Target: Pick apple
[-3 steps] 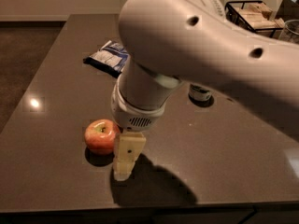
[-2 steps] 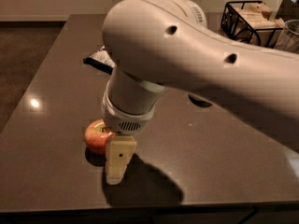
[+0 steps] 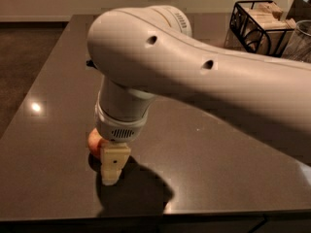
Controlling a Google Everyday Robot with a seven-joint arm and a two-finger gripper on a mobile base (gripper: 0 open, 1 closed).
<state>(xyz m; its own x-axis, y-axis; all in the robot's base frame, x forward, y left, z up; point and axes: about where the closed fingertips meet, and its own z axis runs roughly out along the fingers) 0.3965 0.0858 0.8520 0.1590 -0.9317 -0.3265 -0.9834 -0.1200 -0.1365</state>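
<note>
Table (image 3: 43, 169): one, dark and glossy, beneath the gripper.
Arm (image 3: 218, 86): one, white, reached in from the right with its wrist bent straight down; it had swung further left than a second before.
Wire basket (image 3: 256, 25): one, far behind and to the right of the gripper.
Gripper (image 3: 112, 171): one, low at the tabletop; whether open or closed could not be told.
Apple (image 3: 94, 141): one, red, just behind and left of the gripper, more hidden than before.
</note>
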